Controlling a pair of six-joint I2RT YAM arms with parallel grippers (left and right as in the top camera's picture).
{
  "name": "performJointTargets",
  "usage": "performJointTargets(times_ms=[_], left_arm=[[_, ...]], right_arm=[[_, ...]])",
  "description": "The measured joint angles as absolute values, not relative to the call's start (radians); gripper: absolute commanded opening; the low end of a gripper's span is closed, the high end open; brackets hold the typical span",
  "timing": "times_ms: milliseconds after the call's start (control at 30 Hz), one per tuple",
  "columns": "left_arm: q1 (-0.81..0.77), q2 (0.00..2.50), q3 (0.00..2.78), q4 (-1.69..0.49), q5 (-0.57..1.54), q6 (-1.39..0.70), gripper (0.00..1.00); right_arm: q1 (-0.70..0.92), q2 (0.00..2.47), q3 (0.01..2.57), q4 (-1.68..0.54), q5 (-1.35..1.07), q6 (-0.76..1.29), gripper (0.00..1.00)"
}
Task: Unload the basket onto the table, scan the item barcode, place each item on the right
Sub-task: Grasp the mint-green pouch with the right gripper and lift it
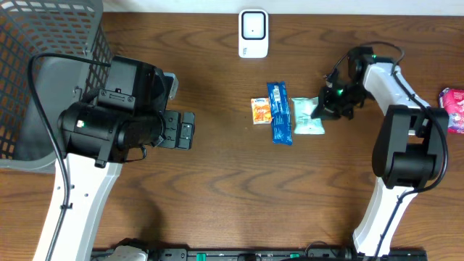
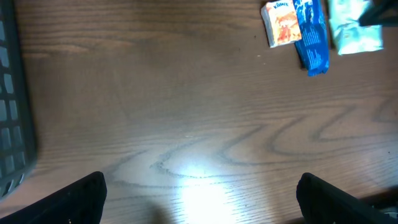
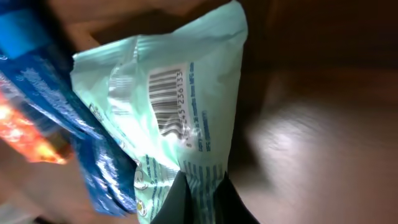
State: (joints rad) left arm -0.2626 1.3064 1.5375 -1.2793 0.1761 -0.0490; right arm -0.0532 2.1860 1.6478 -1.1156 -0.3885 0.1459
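Barcode (image 3: pixel 166 102) visible only from wrist: right gripper (image 3: pixel 202 200) pinches mint packet (image 3: pixel 208 56); left gripper (image 2: pixel 200 198) gapes.

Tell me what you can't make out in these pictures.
Overhead: pink packet cut off by the right edge; scanner too small to read its face.
Right wrist: small print on the mint packet blurred; orange packet out of focus, cut by the left edge.

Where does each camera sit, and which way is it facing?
Overhead: above the table, looking straight down; left claw and right claw show.
Left wrist: faces down at bare wood; open left claw at bottom.
Right wrist: close on mint packet barcode; right claw shut on it.
Shared: mint packet and blue packet appear in all three.
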Motion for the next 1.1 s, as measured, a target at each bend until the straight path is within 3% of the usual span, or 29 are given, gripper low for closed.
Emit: performJointTargets(times_ms=[200,567,767,1000,1033,1067,1100], left_arm=[[-0.263,1.306,1.538,-1.279,0.176,-0.049,0.98],[-0.263,1.306,1.538,-1.279,0.176,-0.049,0.98],[-0.263,1.306,1.538,-1.279,0.176,-0.049,0.98],[-0.263,1.306,1.538,-1.279,0.176,-0.049,0.98],[-0.263,1.306,1.538,-1.279,0.176,-0.049,0.98],[-0.263,1.306,1.538,-1.279,0.176,-0.049,0.98],[-0.263,1.306,1.538,-1.279,0.176,-0.049,0.98]], right_arm=[[-0.011,2.162,1.745,-1.180,-0.032,0.242,0.01],[0.228,2.130,1.713,-1.223,0.685,0.583,0.01],[0.309,2.130,1.596,-1.085,0.829,0.646,0.01],[0.356,2.131,1.530,-1.042,0.813,0.651,0.06],[0.366,2.130,1.530,-1.038,0.798,0.651,0.09],[0.380,2.131,1.530,-1.029,0.776,0.649,0.17],[0.384,2.130,1.530,-1.027,0.770,0.649,0.32]])
